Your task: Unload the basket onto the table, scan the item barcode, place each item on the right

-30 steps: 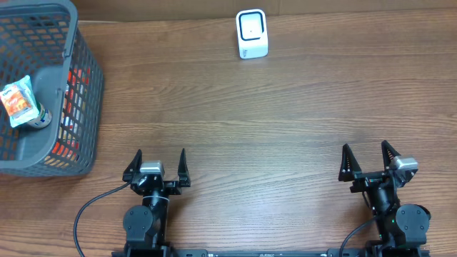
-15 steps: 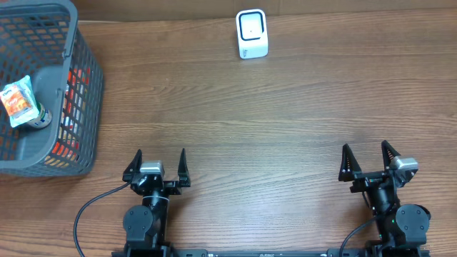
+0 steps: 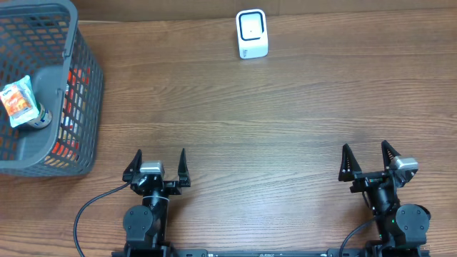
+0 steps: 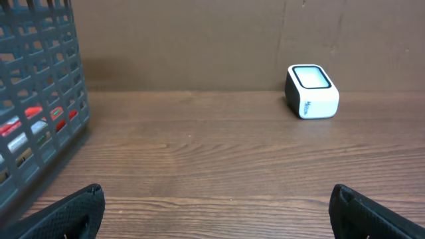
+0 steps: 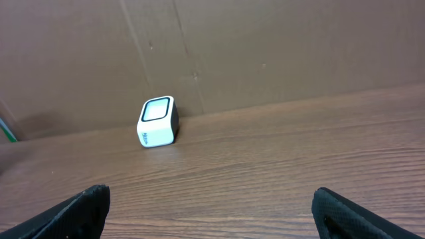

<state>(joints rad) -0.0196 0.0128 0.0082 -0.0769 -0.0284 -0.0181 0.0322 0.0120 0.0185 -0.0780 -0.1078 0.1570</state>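
At the table's [image 3: 250,107] front edge, left gripper [image 3: 158,160] and right gripper [image 3: 368,158] sit wide-jawed, empty, because the packet [image 3: 18,100] lies unpicked in the basket [image 3: 87,78].

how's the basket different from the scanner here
The basket is large, dark grey open mesh; the scanner is a small solid white box with a dark-rimmed pale window. The basket sits at the left edge, the scanner by the far edge. The basket holds a packet; the scanner holds nothing. Both rest on the wooden table, untouched.
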